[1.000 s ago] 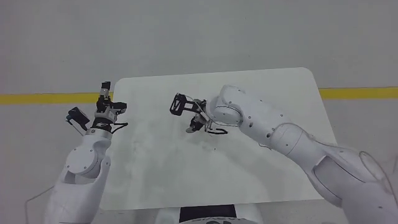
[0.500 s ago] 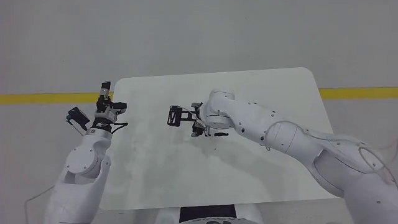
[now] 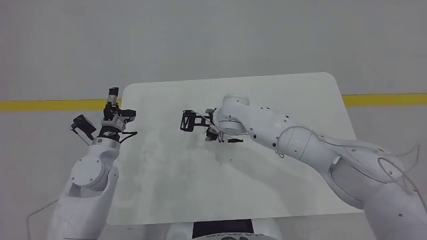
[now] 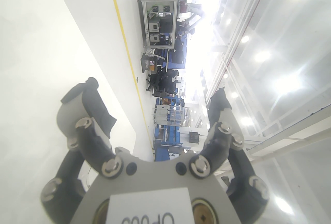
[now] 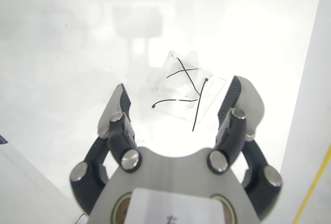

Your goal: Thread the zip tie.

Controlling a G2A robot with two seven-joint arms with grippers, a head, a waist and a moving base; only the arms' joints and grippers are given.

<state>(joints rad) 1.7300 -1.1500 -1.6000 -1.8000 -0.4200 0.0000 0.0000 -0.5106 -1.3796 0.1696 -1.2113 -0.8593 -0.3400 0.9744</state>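
Zip ties (image 5: 200, 103): black strands, I see them crossed on a clear sheet (image 5: 216, 85) on the counter (image 5: 77, 54).
Right tool (image 5: 178, 85): hovering above them, jaws wide apart, nothing held.
Left tool (image 4: 155, 88): spread wide, empty, at counter's edge.

A: Where does the light come from?
B: From overhead. Rows of ceiling lamps (image 4: 261, 55) blaze in the left wrist view, and the far end of the hall burns out to white.
A: And the table (image 3: 287, 93)?
B: It is bright and evenly lit from above. In the right wrist view it glares almost white, with pale grey reflections, and the zip ties (image 5: 200, 103) show dark against it.
A: Any distortion?
B: The yellow floor line (image 4: 124, 36) curves slightly in the left wrist view.
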